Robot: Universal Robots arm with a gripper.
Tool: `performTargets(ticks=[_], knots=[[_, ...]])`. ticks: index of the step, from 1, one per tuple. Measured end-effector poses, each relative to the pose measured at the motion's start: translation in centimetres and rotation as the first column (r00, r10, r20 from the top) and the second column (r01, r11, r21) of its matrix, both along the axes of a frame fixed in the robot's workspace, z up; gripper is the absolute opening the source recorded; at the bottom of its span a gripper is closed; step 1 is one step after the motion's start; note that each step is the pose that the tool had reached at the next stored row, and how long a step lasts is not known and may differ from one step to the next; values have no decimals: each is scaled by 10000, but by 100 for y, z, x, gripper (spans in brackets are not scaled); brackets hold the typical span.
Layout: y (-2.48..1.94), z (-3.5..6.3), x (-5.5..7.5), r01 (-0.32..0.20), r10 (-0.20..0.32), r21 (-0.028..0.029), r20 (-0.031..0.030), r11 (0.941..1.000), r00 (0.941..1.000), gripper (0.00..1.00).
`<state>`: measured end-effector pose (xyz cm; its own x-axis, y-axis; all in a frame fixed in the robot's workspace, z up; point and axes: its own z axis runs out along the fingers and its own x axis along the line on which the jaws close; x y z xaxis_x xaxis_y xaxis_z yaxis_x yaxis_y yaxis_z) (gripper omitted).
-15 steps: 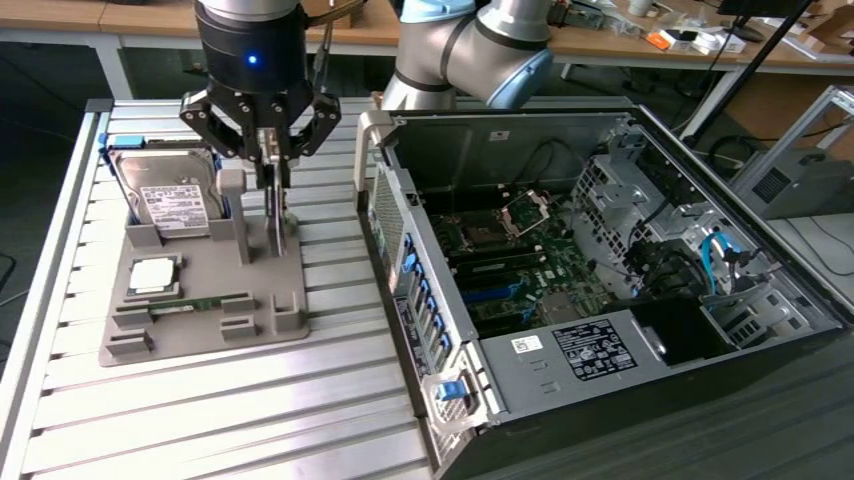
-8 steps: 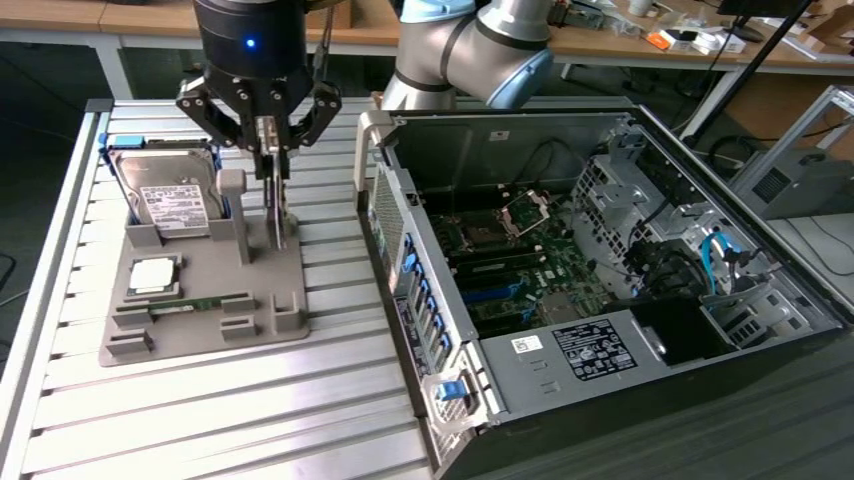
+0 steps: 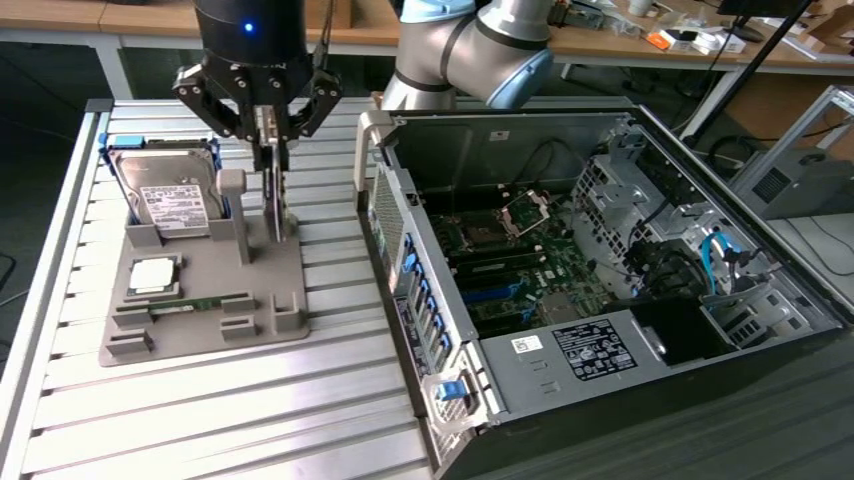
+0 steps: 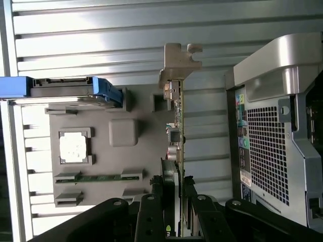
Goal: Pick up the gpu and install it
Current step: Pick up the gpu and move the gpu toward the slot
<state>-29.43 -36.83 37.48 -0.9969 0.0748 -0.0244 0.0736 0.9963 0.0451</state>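
**Robot claw (image 3: 271, 135) grips a graphics card (image 3: 278, 195) at its grey holder (image 3: 200, 340), beside an open computer case (image 3: 416, 290).**

Exterior view: the claw is part-closed, its fingers pinching the card's top edge. The card stands on edge at the holder, to the exterior view's left of the case. Whether it has left its slot I cannot tell. It looks light, stiff and fragile, best gripped by the bare board edge. Wrist view: one card (image 4: 178, 126) runs edge-on between the fingers of the claw (image 4: 174, 201). One hard drive (image 4: 65, 86), one processor chip (image 4: 74, 147) and one memory stick (image 4: 98, 177) sit on the holder (image 4: 144, 151), with one case (image 4: 275, 146) alongside.
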Motion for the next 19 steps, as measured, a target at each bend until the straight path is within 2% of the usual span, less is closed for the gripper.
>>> performTargets(ticks=[10, 19], knots=[[0, 144, 0, 0, 0, 21, 0, 10000, 10000, 27], [0, 260, 0, 0, 0, 68, 0, 10000, 10000, 27]])
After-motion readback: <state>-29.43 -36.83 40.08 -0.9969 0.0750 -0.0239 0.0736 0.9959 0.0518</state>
